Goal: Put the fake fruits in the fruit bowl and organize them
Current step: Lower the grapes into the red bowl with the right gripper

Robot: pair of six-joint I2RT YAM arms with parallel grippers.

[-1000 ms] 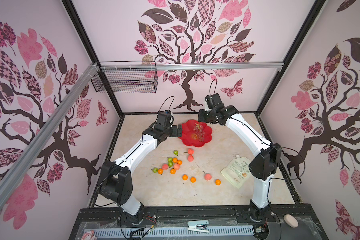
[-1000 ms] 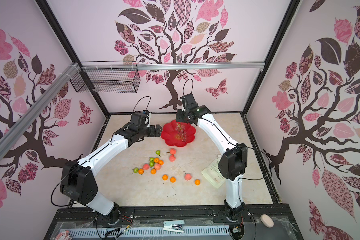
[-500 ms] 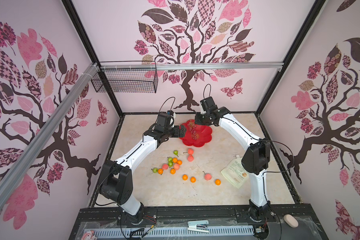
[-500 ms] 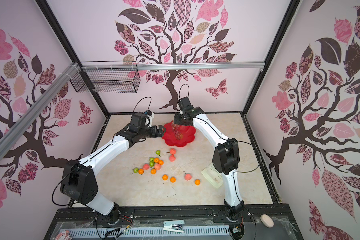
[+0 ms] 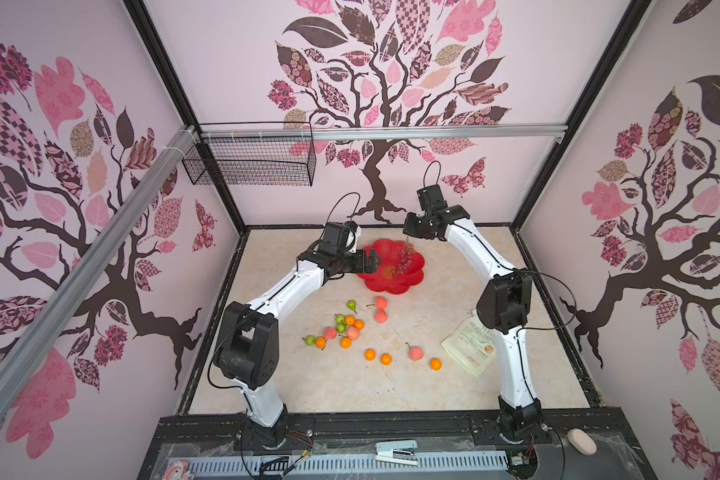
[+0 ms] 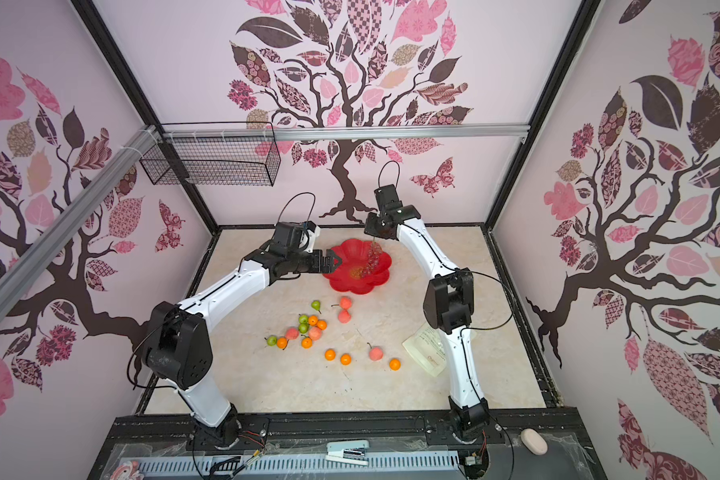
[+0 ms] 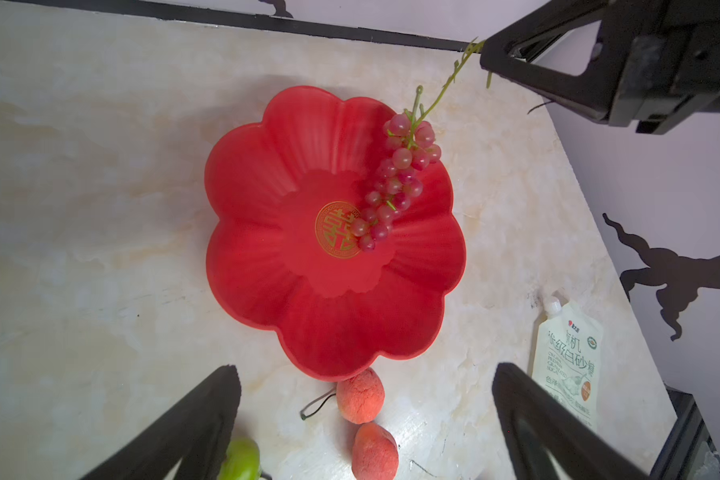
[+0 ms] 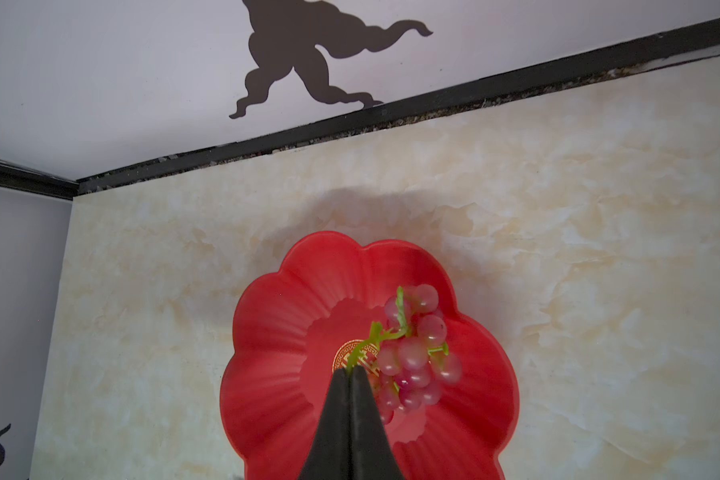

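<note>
The red fruit bowl (image 5: 391, 287) (image 6: 350, 286) (image 7: 267, 257) (image 8: 275, 374) sits at the back middle of the table. My right gripper (image 5: 410, 237) (image 6: 374, 237) (image 8: 350, 370) (image 7: 484, 54) is above the bowl's far rim, shut on the green stem of the grape bunch (image 5: 404, 259) (image 6: 371, 259) (image 7: 395, 183) (image 8: 416, 353). The bunch dangles over the gold emblem; I cannot tell whether it touches the bowl. My left gripper (image 5: 374, 262) (image 6: 336, 262) (image 7: 364, 370) is open and empty at the bowl's left rim. Loose fruits lie in front: two peaches (image 5: 381, 309) (image 7: 360, 395), a pear (image 5: 352, 305) and oranges (image 5: 370, 354).
A cream pouch (image 5: 470, 343) (image 6: 427, 349) (image 7: 568, 361) lies at the right, beside the right arm. A cluster of small fruits (image 5: 341, 328) lies left of centre. A black wire basket (image 5: 250, 166) hangs on the back wall. The back wall stands close behind the bowl.
The right gripper, still holding the grapes, swung a little left and then back right over the bowl. The left gripper edged slightly right toward the bowl's rim.
</note>
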